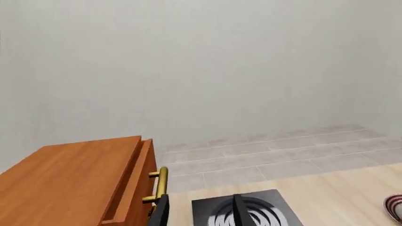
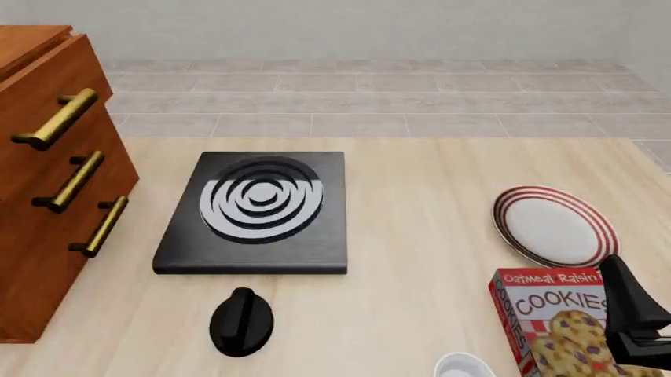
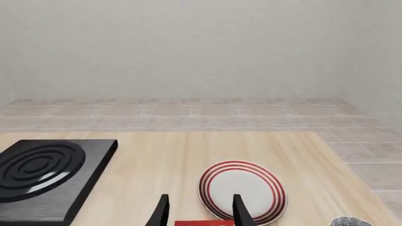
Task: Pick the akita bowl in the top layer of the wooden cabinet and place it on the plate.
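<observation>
The wooden cabinet [image 2: 42, 204] stands at the table's left edge and shows three brass bar handles. Its top layer [image 2: 63, 94] carries the uppermost handle [image 1: 161, 182]; the inside of that drawer is hidden. The akita bowl is only partly in view. The plate [image 2: 554, 226], white with red rings, lies at the right and also appears as the plate [image 3: 242, 190] just beyond my right gripper [image 3: 199, 215], which is open and empty. My left gripper [image 1: 201, 214] is open and empty too, with one finger [image 1: 161, 209] close below the top handle.
A black stove burner [image 2: 257, 208] lies mid-table with its knob [image 2: 241, 320] in front. A cookies box [image 2: 551, 318] and a white cup [image 2: 461, 366] sit near the front right, beside my right gripper [image 2: 632, 314]. A patterned round rim [image 3: 351, 221] shows at the edge.
</observation>
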`<state>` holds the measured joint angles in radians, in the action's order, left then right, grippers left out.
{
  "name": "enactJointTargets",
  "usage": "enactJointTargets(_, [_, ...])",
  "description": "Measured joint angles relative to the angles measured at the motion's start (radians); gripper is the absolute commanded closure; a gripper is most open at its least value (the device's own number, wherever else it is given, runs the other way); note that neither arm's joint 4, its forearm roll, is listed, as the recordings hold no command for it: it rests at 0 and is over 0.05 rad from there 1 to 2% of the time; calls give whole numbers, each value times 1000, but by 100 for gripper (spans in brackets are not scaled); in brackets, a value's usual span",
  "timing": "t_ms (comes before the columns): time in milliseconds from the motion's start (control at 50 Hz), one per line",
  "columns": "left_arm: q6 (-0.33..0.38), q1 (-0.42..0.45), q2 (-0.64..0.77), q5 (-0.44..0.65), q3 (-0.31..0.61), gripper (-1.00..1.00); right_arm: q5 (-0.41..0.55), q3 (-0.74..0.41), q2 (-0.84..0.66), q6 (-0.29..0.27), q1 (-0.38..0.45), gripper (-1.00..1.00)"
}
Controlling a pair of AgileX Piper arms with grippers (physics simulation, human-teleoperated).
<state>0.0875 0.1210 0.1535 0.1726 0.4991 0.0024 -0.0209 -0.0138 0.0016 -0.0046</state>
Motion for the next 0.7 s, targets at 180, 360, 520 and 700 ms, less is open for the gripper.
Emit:
enactJointTargets(180, [8, 8, 26, 24, 77, -100, -5, -1, -6, 3, -1, -100])
enactJointTargets(360, [14, 13, 51, 56, 151, -100, -4, -2, -6, 5, -2, -100])
enactJointTargets(520, [26, 11, 95, 88, 224, -100, -3, -3, -5, 6, -3, -100])
enactJointTargets(700, [37, 3, 166, 117, 296, -100, -2, -4, -5, 8, -5, -100])
